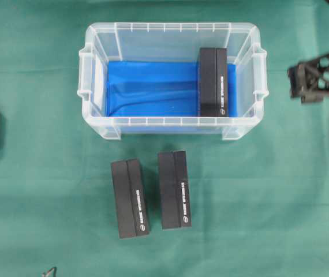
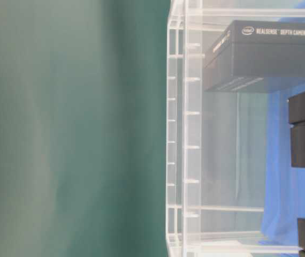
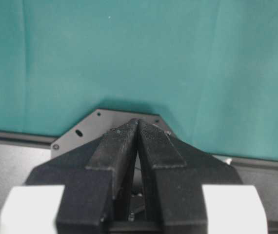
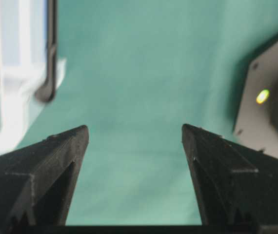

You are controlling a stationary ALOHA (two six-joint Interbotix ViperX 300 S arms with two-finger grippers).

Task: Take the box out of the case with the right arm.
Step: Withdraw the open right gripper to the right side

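The right gripper (image 4: 134,134) fills the foot of its wrist view: two black, pointed, matte fingers (image 4: 56,161) spread wide apart with nothing between them, only green cloth (image 4: 144,73) below. Overhead, the right arm (image 1: 317,78) hangs at the table's right edge, just outside the case (image 1: 170,124) and apart from it, its lattice head pointing toward the case's right handle. The left gripper (image 3: 138,127) is pressed shut, its textured black fingertips meeting above a grey base plate (image 3: 92,127) at the table's left edge.

The case is a clear plastic bin with a ribbed rim, standing toward the back middle of the table, a blue cloth (image 1: 147,89) creased across its bottom. One box (image 1: 213,82), black, oblong, with white lettering, lies inside along the case's right wall. Two more boxes (image 1: 130,199) lie side by side on the green cloth just in front of the case. The cloth covers the whole table, smooth and faintly wrinkled.
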